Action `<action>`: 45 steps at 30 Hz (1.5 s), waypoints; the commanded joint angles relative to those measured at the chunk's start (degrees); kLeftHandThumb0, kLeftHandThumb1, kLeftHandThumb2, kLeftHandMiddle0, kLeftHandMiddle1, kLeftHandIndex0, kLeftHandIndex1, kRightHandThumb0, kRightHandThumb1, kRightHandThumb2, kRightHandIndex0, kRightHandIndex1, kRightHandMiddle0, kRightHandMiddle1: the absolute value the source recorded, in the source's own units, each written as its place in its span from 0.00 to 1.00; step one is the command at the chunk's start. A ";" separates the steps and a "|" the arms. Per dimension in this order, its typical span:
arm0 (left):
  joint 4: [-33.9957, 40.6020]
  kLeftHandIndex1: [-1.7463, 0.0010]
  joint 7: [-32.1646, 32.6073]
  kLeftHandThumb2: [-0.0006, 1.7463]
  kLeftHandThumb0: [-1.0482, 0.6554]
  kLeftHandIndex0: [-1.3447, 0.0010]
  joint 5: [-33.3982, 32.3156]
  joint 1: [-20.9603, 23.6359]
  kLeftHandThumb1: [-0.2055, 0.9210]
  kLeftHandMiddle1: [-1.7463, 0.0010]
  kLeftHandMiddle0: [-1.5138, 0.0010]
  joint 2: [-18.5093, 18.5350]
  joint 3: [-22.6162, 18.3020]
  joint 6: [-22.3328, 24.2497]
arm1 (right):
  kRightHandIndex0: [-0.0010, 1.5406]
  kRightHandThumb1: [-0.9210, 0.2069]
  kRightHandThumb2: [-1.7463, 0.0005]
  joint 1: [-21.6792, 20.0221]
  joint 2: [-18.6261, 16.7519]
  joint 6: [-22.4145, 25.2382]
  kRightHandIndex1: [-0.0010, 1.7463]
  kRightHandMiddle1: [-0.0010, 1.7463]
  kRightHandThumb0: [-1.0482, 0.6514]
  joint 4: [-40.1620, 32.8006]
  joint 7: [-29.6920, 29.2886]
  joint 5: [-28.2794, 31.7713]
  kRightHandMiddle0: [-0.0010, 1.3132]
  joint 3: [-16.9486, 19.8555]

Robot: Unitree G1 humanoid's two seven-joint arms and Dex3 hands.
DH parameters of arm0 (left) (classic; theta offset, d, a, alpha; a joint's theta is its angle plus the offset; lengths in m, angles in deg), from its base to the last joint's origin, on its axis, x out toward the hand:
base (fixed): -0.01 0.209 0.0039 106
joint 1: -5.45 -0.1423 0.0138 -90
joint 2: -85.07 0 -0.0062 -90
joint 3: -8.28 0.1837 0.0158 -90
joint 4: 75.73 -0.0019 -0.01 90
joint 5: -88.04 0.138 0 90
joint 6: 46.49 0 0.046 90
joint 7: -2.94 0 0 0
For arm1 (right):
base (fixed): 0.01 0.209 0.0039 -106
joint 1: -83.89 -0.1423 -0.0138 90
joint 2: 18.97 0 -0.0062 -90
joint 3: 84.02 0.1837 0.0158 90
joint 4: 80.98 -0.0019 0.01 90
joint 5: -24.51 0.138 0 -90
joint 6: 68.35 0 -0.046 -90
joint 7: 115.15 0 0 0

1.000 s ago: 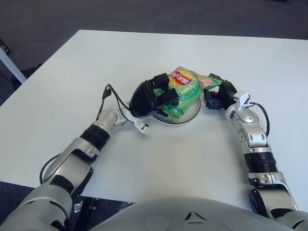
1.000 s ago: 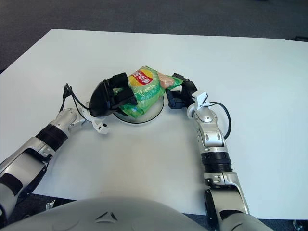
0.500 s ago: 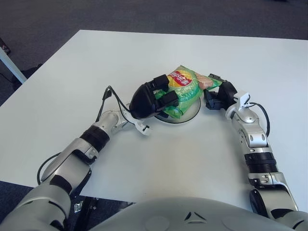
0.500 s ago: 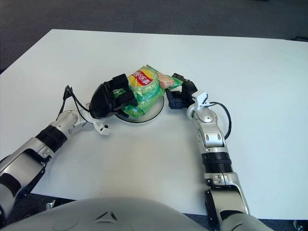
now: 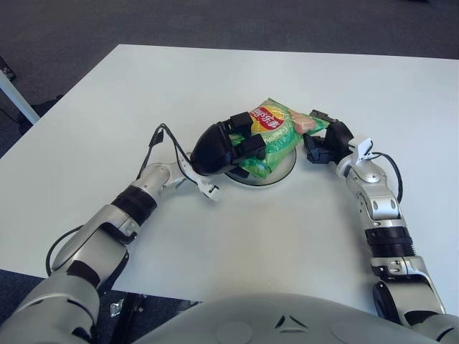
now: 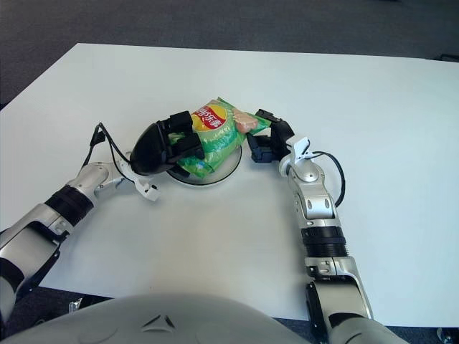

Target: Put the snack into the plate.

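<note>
A green snack bag with a red logo lies tilted over a round white plate in the middle of the white table. My left hand is at the bag's left side, its black fingers curled around that edge. My right hand is at the bag's right end, fingers closed on its corner. Most of the plate is hidden under the bag and my left hand.
The white table stretches wide on all sides of the plate. Its front edge is close to my body and dark carpet lies beyond the far edge. A black cable loops off my left wrist.
My left forearm has shifted slightly left, while the hand has stayed at the bag's left side. The bag has barely moved over the plate. The right hand has stayed still.
</note>
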 commanded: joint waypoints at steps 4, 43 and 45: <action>3.43 0.00 -17.24 0.81 0.38 0.53 -9.47 -1.85 0.39 0.00 0.26 3.67 -1.93 -1.85 | 0.82 0.47 0.30 2.53 0.92 3.46 1.00 1.00 0.35 3.21 0.76 -1.33 0.43 -0.34; 24.82 0.06 -63.16 0.41 0.39 0.70 -44.64 -16.32 0.81 0.00 0.37 1.81 -16.10 13.30 | 0.77 0.45 0.31 -7.95 -1.66 25.08 1.00 1.00 0.35 11.23 -5.55 31.92 0.41 32.04; 24.73 0.07 -62.92 0.41 0.39 0.69 -43.97 -16.49 0.81 0.00 0.37 1.25 -16.59 13.09 | 0.78 0.46 0.30 -9.44 -2.19 26.32 1.00 1.00 0.35 14.09 -7.13 36.27 0.42 36.20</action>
